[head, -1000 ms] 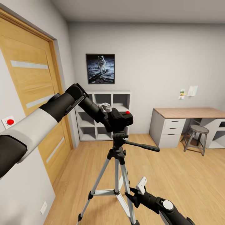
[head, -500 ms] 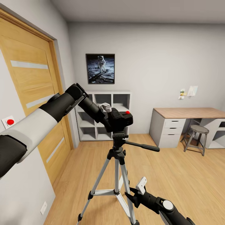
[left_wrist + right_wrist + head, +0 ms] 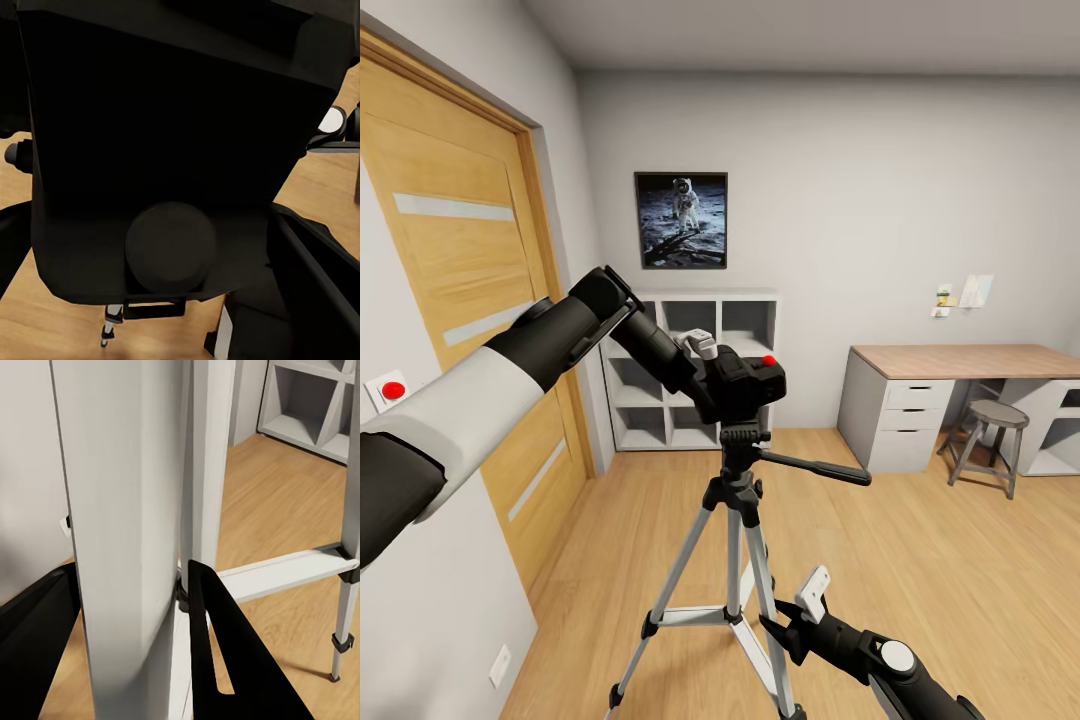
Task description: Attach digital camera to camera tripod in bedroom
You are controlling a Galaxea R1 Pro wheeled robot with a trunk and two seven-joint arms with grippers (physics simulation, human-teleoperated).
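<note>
a bedroom with a light wood floor (image 3: pixel 920 560) and pale grey walls holds a wooden door (image 3: pixel 460 300) at the left, white cube shelves (image 3: pixel 660 400) under an astronaut picture (image 3: pixel 681 220), and a wood-topped table (image 3: pixel 970 362) with a stool (image 3: pixel 990 440) at the right. the camera tripod (image 3: pixel 735 560) stands in the middle of the floor, its pan handle reaching toward the table. the digital camera (image 3: pixel 745 385) sits right on top of the tripod head, red button up, with the left claw (image 3: pixel 705 375) against its rear side; in the left wrist view the black camera body (image 3: pixel 172 150) lies between dark fingers that seem closed on it, with the tripod head just beneath. the right claw (image 3: pixel 805 610) is low, with its fingers (image 3: pixel 225 660) set on either side of a silver leg (image 3: pixel 127 532); whether they press it or merely bracket it cannot be told. the step in hand looks like seating the camera. to do it well, the left arm should keep the camera level and centred over the head, press straight down without twisting, and let go gently so the tripod is not nudged, while the right claw steadies the leg.
</note>
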